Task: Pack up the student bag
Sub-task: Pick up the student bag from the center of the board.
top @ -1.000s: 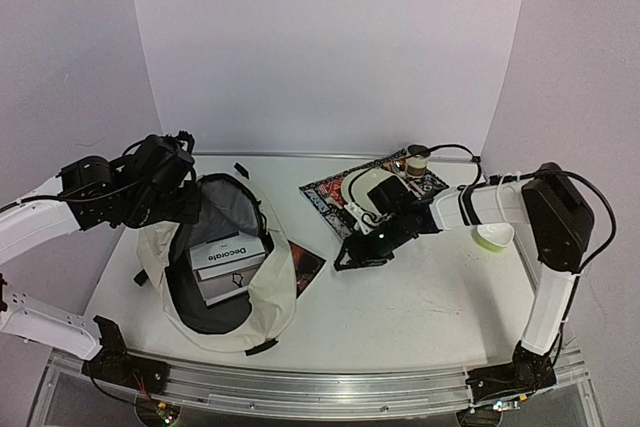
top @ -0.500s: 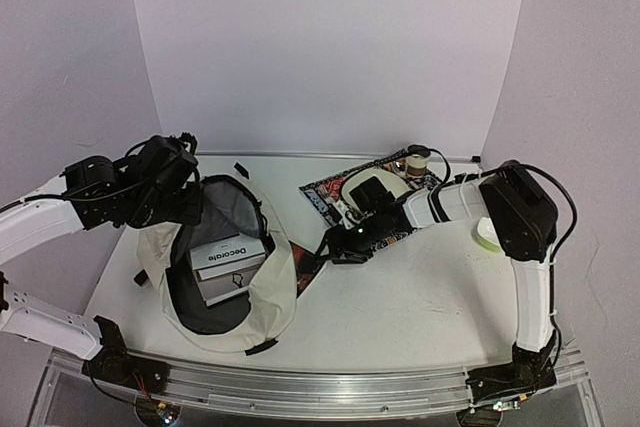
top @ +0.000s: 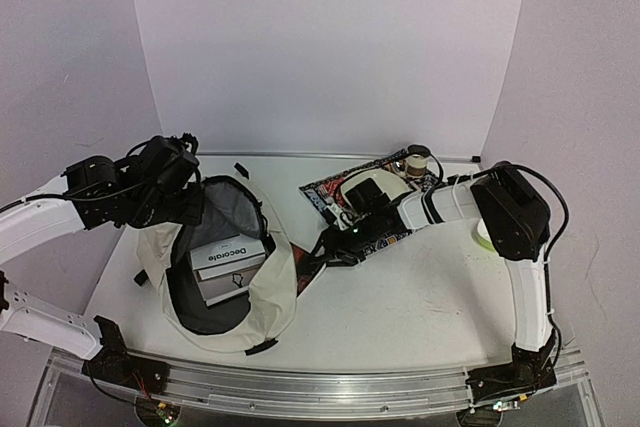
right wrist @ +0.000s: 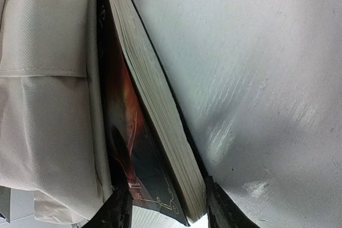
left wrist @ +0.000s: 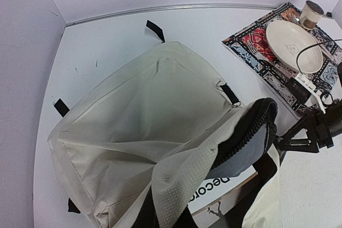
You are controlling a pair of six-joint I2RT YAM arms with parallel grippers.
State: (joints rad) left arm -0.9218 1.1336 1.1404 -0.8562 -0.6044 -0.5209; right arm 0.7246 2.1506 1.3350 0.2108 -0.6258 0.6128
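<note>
The student bag (top: 255,307), cream fabric with black zipper trim, lies open on the left of the table. A white "Decorate" book (top: 228,252) lies inside it. My left gripper (top: 180,192) is shut on the bag's upper flap (left wrist: 176,180) and holds the mouth open. A dark-covered book (top: 306,267) lies against the bag's right side, half under the fabric. In the right wrist view my right gripper (right wrist: 165,212) has one finger on each side of this book's (right wrist: 155,105) near corner, touching cover and underside, with the bag cloth (right wrist: 43,132) to the left.
A patterned placemat (top: 325,195) at the back carries a cream plate (top: 375,185) and a small cup (top: 417,160). A green and white bowl (top: 485,237) sits behind my right arm's elbow. A black strap end (top: 241,169) lies behind the bag.
My right arm has swung left from mid-table to the dark book's corner beside the bag. The left arm and bag have not moved.
</note>
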